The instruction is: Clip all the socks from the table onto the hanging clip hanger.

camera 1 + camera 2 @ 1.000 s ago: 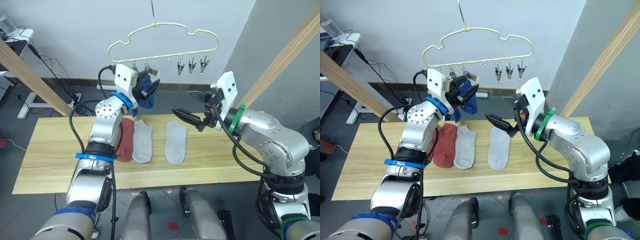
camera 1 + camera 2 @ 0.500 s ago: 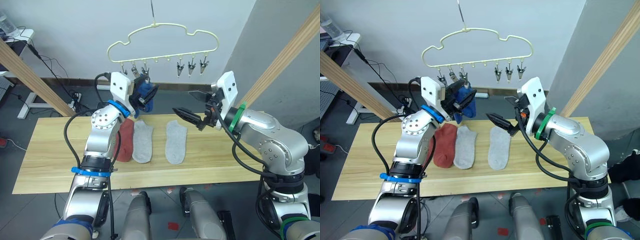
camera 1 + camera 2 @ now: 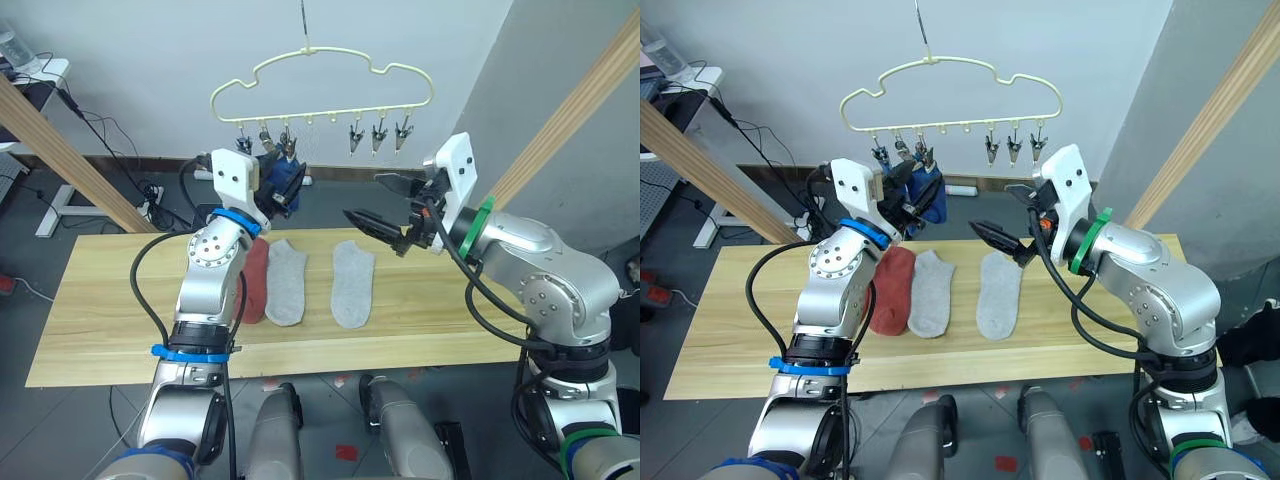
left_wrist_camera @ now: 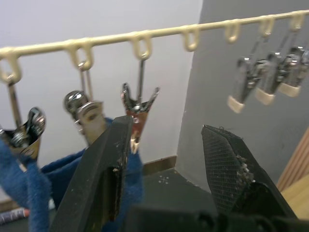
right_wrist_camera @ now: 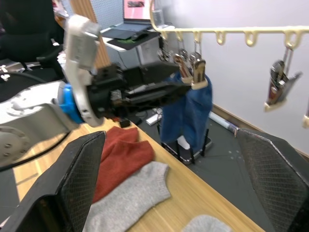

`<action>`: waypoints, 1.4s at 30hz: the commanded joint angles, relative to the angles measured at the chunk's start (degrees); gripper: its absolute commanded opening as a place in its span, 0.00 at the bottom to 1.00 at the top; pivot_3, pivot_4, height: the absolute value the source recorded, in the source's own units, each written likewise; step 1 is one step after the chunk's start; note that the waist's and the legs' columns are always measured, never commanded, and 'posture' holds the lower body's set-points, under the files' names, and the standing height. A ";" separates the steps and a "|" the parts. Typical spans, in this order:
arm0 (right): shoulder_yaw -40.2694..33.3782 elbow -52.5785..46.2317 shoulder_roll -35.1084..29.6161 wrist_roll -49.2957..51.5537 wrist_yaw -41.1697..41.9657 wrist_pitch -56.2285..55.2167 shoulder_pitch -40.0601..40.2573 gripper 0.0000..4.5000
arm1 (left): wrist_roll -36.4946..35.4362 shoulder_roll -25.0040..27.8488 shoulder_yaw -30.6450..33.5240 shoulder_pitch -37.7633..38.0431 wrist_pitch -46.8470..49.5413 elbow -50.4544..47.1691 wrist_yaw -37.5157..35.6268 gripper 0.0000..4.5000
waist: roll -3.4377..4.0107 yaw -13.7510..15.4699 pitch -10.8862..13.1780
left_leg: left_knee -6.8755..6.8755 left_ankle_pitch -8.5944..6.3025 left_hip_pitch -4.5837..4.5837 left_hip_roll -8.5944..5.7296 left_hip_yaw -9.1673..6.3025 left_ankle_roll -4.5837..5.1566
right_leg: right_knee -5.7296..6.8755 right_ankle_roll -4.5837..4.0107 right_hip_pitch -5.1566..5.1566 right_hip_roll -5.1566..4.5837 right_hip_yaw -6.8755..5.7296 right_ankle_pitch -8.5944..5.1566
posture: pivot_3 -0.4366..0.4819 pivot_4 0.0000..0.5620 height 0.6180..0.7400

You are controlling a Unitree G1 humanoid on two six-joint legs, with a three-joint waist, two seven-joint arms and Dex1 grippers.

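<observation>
Now your left claw (image 4: 166, 159) is part open beside the soft blue sock (image 3: 284, 181) | sock seemingly clipped on pale yellow cloud-shaped wire hanger (image 3: 320, 90) | right claw (image 3: 385, 200) wide, empty | three socks remain on your plank desk (image 3: 120, 300).

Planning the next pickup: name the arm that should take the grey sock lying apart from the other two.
Right. Its open jaws hover near that grey sock; the left arm's jaws are up at the hanger, beside the blue sock.

Lighting: even, bright, diffuse overhead; shadows soft. Head views sharp. Wrist views: near fingers (image 4: 96, 188) blurred; background slightly soft.
</observation>
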 commanded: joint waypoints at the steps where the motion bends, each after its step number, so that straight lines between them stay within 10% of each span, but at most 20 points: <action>1: -0.85 -1.97 -0.52 1.21 0.04 -0.12 -0.93 1.00 | -2.02 -0.65 2.16 -2.14 -0.57 0.70 1.23 0.55 | 0.00 -0.01 0.00 | 0.00 0.00 0.00 0.00 0.00 0.00 | 0.00 0.00 0.00 0.00 0.01 0.00 | 0.34 0.55 1.00; 38: -0.35 -2.48 -1.59 1.15 -0.65 -0.95 -0.67 1.00 | -1.52 -1.37 1.72 -10.53 -7.58 12.53 -0.57 0.55 | 0.00 -0.47 0.00 | 0.02 0.00 -0.01 -0.01 0.01 0.00 | 0.01 0.01 0.00 0.00 0.01 0.00 | 0.32 0.54 1.00; 42: -0.53 -2.32 -1.43 1.32 -0.78 -0.80 -0.73 1.00 | -1.71 -1.28 1.70 -10.73 -7.94 12.94 -1.23 0.36 | 0.00 -0.54 0.00 | 0.02 0.00 -0.01 -0.01 0.01 0.00 | 0.01 0.01 0.00 0.00 0.01 0.00 | 0.32 0.54 1.00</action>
